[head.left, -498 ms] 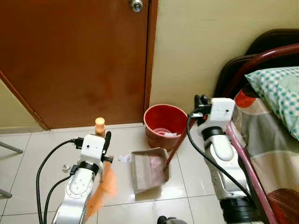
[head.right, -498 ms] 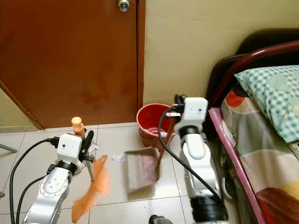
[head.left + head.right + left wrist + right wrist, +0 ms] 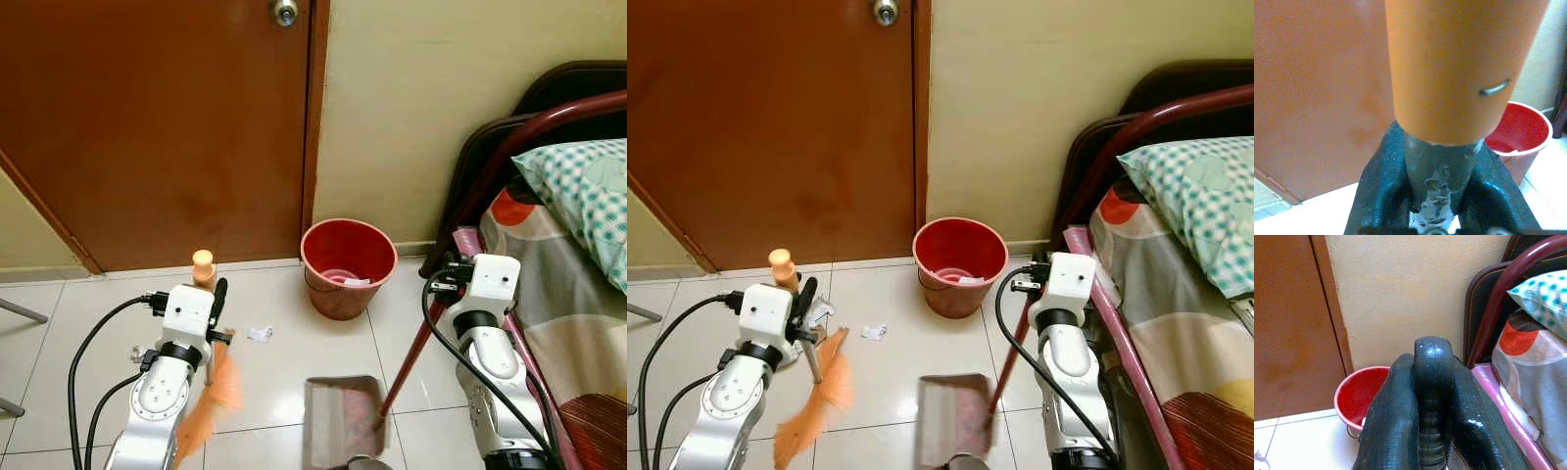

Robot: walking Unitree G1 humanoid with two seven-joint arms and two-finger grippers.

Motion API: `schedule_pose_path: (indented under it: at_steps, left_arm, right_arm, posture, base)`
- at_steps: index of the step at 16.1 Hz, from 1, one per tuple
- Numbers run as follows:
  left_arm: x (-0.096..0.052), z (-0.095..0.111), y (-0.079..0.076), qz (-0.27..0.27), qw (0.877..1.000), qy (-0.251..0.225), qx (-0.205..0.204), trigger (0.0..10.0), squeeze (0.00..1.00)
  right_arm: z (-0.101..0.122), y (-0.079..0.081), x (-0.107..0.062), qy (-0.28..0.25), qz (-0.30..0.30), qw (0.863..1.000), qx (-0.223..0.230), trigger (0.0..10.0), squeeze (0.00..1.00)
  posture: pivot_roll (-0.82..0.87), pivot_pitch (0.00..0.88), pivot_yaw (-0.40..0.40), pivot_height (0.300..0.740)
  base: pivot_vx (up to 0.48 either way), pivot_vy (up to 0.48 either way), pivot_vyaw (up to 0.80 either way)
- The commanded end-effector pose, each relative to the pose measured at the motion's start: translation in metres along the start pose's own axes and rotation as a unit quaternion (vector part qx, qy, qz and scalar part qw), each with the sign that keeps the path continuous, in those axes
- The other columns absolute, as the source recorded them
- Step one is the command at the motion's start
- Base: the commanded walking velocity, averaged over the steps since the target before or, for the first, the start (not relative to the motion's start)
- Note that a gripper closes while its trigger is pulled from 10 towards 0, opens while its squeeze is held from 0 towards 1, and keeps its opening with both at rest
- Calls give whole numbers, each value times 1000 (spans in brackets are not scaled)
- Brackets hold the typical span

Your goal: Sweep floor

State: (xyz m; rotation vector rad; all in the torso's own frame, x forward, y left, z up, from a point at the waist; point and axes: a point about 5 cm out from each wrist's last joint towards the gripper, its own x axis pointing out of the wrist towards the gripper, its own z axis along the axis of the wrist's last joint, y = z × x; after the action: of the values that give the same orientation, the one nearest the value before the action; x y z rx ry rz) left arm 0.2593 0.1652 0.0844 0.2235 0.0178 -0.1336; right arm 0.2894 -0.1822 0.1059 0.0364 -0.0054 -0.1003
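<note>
Right tool point(image 3: 1432, 396) is shut tight on the black top of the dustpan's red handle point(image 3: 411, 357), with one black finger point(image 3: 1393, 421) pressed on each side. Half a second ago the dustpan point(image 3: 341, 421) was held up off the floor close to the red bucket point(image 3: 348, 264). Now it has been pulled back toward the robot, well away from the bucket, and it sits low at the bottom of the head view. The right arm has come back with it, close beside the bed point(image 3: 573, 245). Left tool point(image 3: 1437, 196) is clamped on the grey stick of the orange broom point(image 3: 216, 397), just under its orange grip point(image 3: 1459, 68), and it has hardly moved. The broom's bristles hang down by the left arm, near the white tiles of the floor point(image 3: 284, 362). A small bit of white paper point(image 3: 260, 334) lies on the floor between the broom and where the dustpan used to be. So I think the sweeping is not finished. The paper has not been picked up yet, and the dustpan is now farther from it, so the broom has a longer way to push it.
</note>
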Motion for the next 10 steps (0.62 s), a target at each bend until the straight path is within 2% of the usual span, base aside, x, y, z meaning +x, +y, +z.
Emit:
schedule_pose_path:
  at_steps: [1, 6, 7, 9, 10]
  left_arm:
    - [3, 9, -5, -15, 1000, -10, -6, 10000, 0]
    - [16, 37, -26, -79, 995, -60, -11, 10000, 0]
    - [27, 48, -28, -76, 994, -72, -39, 10000, 0]
    - [37, 63, -26, -78, 992, -94, -38, 10000, 0]
    - [44, 80, -22, -77, 989, -123, -23, 10000, 0]
  right_arm:
    - [4, 3, 2, -14, 9, 1000, 2, 10000, 0]
    - [-1, 6, 4, -5, 23, 1000, -3, 10000, 0]
    - [-2, 8, 5, -4, 26, 1000, -4, 10000, 0]
    - [-2, 10, 6, -6, 30, 1000, -6, 10000, 0]
    - [-2, 10, 6, -8, 33, 999, -9, 10000, 0]
  posture:
    - [72, 135, -16, 740]
    - [73, 134, -27, 740]
    - [68, 130, -27, 740]
    - [63, 128, -26, 740]
    - [59, 125, -26, 740]
  base:
    - [0, 0, 0]
    - [0, 0, 0]
    - [0, 0, 0]
    - [0, 0, 0]
    - [0, 0, 0]
